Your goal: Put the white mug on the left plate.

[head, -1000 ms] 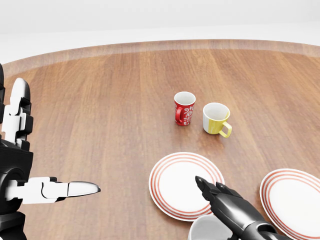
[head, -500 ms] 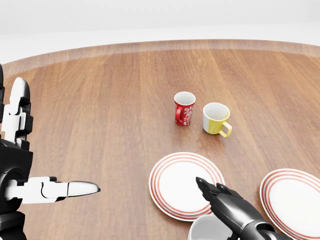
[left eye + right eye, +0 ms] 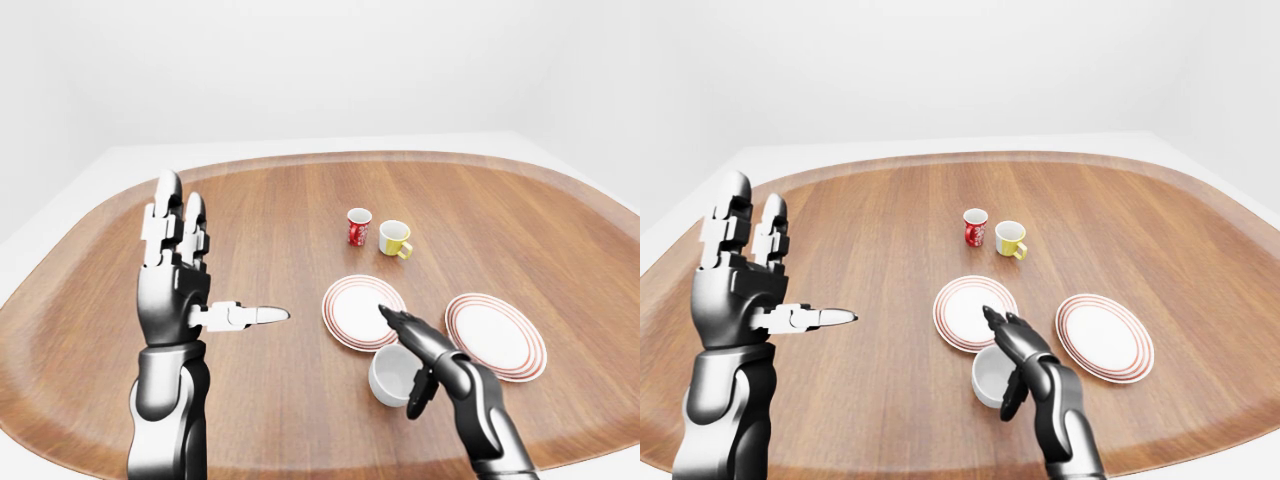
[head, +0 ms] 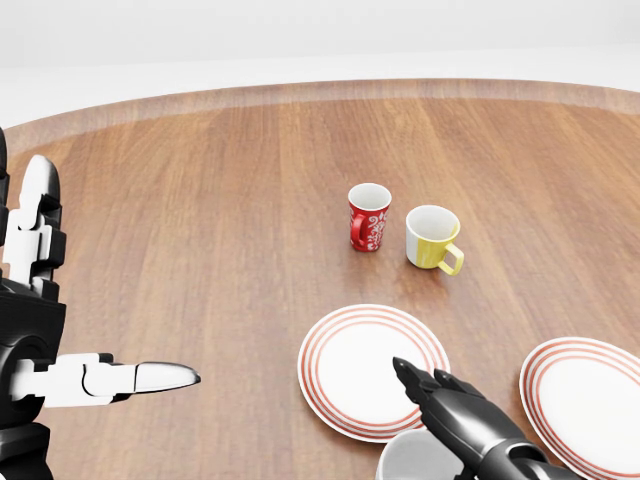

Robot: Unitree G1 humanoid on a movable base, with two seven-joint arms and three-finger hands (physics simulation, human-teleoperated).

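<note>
The white mug (image 3: 390,376) stands upright on the wooden table (image 3: 270,210), just below the left plate (image 3: 356,305) in the left-eye view. The plate is white with red rings and bare. My right hand (image 3: 401,360) is open, its fingers stretched over the mug's right side and its thumb down beside the mug; the fingers are not closed round it. My left hand (image 3: 215,265) is open and raised at the left, fingers up and thumb pointing right, holding nothing. In the head view only the mug's rim (image 4: 408,458) shows at the bottom edge.
A second ringed plate (image 3: 496,335) lies to the right of the left plate. A red patterned mug (image 3: 358,226) and a yellow mug (image 3: 394,238) stand above the plates. The table's rounded edge runs all around.
My right hand has shifted very slightly downward in the head view. Everything else stands as before.
</note>
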